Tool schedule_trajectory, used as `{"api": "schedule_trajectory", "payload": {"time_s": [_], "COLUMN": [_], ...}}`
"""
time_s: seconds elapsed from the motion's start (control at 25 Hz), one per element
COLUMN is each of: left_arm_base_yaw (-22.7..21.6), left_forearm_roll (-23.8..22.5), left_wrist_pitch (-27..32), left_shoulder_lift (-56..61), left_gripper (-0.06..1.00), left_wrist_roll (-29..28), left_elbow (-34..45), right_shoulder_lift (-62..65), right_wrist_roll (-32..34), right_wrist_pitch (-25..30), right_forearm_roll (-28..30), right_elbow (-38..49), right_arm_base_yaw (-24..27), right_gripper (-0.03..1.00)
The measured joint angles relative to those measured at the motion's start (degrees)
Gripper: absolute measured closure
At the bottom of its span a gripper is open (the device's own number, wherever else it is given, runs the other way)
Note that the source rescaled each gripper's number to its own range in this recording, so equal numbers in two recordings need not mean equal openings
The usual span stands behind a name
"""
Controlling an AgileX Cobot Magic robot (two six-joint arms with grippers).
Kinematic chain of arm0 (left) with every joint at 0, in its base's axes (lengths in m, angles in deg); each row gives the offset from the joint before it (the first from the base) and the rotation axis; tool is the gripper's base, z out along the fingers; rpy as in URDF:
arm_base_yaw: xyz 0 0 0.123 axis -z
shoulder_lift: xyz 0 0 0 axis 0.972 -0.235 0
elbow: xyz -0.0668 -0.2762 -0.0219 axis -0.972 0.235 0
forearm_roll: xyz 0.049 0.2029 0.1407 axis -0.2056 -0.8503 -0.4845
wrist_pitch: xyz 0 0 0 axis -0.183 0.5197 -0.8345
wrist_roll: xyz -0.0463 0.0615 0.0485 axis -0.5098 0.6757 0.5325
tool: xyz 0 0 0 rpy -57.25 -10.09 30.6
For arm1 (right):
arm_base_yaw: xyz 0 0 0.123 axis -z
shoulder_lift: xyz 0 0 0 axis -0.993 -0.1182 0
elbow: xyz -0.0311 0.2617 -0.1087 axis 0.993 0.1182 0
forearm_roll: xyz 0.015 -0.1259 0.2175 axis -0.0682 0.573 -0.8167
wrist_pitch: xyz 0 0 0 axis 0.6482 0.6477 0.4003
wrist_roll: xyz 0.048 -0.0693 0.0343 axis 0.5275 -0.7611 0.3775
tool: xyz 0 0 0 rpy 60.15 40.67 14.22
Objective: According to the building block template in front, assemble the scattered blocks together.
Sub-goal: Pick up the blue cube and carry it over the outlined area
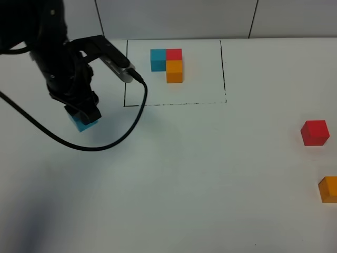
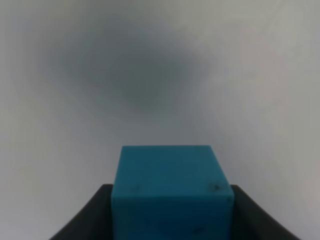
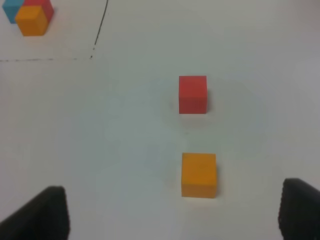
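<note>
One small teal-blue cube (image 2: 170,195) clamped in left gripper (image 1: 84,118): first pick underway. Right gripper (image 3: 175,220) apart. Next: place centrally on white worktop (image 1: 210,184).

- High cam: looks down over my table (image 1: 184,200).
- Left wrist: tight on teal-blue cube (image 2: 170,197).
- Right wrist: farther off; shares red cube (image 3: 193,94) and orange cube (image 3: 199,175) with high.
</note>
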Motion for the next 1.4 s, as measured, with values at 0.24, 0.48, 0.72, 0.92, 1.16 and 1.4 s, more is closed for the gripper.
{"api": "schedule_trajectory", "payload": {"time_s": [0.24,0.48,0.72,0.92,1.16,1.4], "left_arm_base_yaw": [5.49,9.53,11.49,11.59,11.59,11.59], "left_forearm_roll": [-3.2,-3.24,-2.96,-0.09,2.21,2.19], "left_wrist_pitch": [1.56,1.56,1.56,1.56,0.89,-0.73], "left_shoulder_lift": [-11.13,-18.39,-23.58,-26.0,-28.28,-29.01], "left_gripper": [0.93,0.93,0.93,0.93,0.93,0.93], "left_wrist_roll": [10.2,18.84,22.6,24.23,24.8,24.94], "left_elbow": [-13.61,-21.82,-26.74,-27.62,-27.76,-27.81], "right_shoulder_lift": [0.0,0.0,0.0,0.0,0.0,0.0], "right_wrist_roll": [0.0,0.0,0.0,0.0,0.0,0.0], "right_wrist_pitch": [0.0,0.0,0.0,0.0,0.0,0.0], "right_forearm_roll": [0.0,0.0,0.0,0.0,0.0,0.0], "right_elbow": [0.0,0.0,0.0,0.0,0.0,0.0], "right_arm_base_yaw": [0.0,0.0,0.0,0.0,0.0,0.0], "right_gripper": [0.26,0.26,0.26,0.26,0.26,0.26]}}
